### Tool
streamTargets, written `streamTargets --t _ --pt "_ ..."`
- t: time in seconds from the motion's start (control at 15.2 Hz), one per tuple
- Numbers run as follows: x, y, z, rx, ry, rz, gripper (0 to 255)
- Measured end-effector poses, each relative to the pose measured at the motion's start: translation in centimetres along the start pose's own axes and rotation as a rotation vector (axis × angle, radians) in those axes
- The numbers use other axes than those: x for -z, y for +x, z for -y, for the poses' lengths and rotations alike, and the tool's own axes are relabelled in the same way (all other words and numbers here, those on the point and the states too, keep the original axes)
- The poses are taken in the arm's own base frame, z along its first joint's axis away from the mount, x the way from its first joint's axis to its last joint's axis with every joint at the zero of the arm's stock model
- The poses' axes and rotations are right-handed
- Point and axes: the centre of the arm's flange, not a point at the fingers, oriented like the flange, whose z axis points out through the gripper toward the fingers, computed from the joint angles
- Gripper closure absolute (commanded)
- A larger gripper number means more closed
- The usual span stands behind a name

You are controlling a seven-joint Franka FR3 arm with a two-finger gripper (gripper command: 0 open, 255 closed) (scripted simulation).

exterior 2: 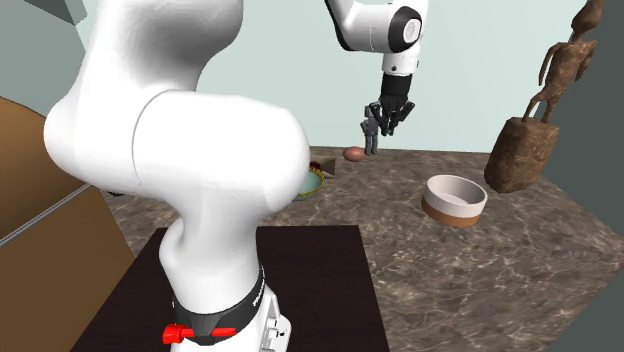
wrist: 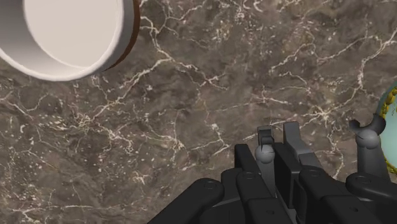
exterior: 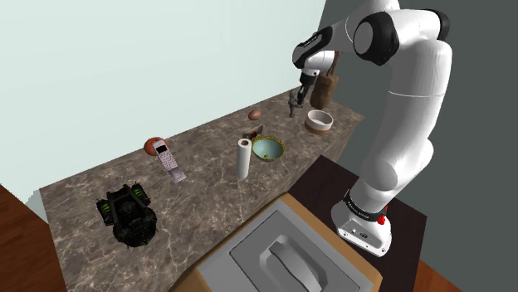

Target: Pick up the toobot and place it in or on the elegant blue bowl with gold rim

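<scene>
The toobot (exterior: 292,104) is a small grey toy robot, and it hangs in the air over the back of the marble counter (exterior: 207,178). My black gripper (exterior: 301,88) is shut on its upper part. In the second exterior view the toobot (exterior 2: 370,133) hangs just left of the gripper (exterior 2: 390,118). In the wrist view a grey knob sits between the fingers of the gripper (wrist: 266,158), and a grey limb of the toobot (wrist: 367,147) sticks out beside them. The blue bowl with gold rim (exterior: 268,148) (exterior 2: 310,184) (wrist: 389,109) stands on the counter, below and apart from the gripper.
A white bowl with a brown base (exterior: 319,121) (exterior 2: 455,198) (wrist: 63,32) stands near a brown statue (exterior: 325,87) (exterior 2: 528,140). A paper roll (exterior: 243,158), a phone (exterior: 168,160), a brown egg (exterior: 255,114) and a black-green toy vehicle (exterior: 127,214) lie further along. A tan box with a grey top and handle is in front.
</scene>
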Motion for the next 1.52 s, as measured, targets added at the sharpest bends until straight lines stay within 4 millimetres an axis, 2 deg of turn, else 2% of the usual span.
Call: streamTargets --t 0.4,1.12,1.25,1.52 --pt "0.3 0.6 7.4 0.001 0.000 0.000 255" --pt "1.0 2.1 22.3 0.002 0.000 0.000 255" --pt "0.2 2.2 23.7 0.001 0.000 0.000 255" --pt "-1.9 2.2 24.1 0.000 0.000 0.000 255"
